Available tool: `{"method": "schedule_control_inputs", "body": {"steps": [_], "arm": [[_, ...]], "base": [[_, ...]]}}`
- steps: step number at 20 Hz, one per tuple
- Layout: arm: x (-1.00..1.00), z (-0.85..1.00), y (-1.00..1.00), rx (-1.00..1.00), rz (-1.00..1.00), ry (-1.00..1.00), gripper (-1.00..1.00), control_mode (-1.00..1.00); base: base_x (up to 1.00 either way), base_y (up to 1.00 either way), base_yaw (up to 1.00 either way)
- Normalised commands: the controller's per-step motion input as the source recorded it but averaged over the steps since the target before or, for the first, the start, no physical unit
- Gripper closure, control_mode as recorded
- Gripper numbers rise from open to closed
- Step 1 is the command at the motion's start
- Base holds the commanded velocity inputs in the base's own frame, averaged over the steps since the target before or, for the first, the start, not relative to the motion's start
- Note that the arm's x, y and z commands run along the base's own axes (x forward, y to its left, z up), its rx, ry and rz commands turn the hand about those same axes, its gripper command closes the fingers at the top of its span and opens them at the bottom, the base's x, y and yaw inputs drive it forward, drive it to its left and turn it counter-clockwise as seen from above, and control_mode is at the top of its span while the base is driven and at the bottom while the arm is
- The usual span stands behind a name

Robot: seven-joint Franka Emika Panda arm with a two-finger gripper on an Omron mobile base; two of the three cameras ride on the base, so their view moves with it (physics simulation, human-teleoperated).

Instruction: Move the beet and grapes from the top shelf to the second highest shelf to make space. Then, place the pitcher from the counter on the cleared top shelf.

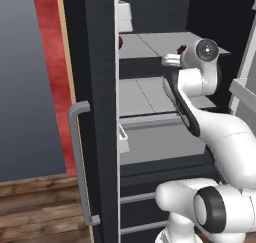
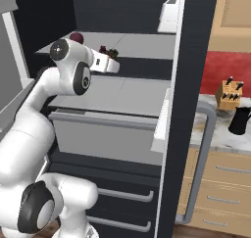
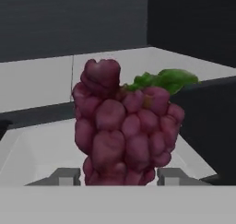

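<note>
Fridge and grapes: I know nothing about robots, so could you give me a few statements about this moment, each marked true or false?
1. The grapes sit between the two fingers of the claw. True.
2. The pitcher stands on the top shelf. False: it is on the counter, beside the knife block.
3. The beet lies on the top shelf. True.
4. The fridge door is closed. False: it stands open, with the arm reaching inside.
5. The grapes carry a green leaf. True.
</note>
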Motion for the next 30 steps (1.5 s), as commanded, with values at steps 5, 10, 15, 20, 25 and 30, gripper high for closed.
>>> {"method": "schedule_control_inputs", "body": {"steps": [5,10,15,20,25,30], "arm": [[-0.94,-0.38,0.08,-0.05,0.0,0.19,1.0,-1.0],[-0.42,-0.62,-0.03,-0.05,0.0,0.25,1.0,-1.0],[0.01,-0.63,-0.09,0.0,0.0,0.19,1.0,-1.0],[0.27,-0.6,-0.23,0.0,0.01,0.04,1.0,-1.0],[0.4,-0.56,-0.33,0.0,0.02,0.02,1.0,-1.0],[0.62,-0.22,-0.09,0.01,0.08,0.0,1.0,-1.0]], "base": [[0.0,0.0,0.0],[0.0,0.0,0.0],[0.0,0.0,0.0],[0.0,0.0,0.0],[0.0,0.0,0.0],[0.0,0.0,0.0]]}}
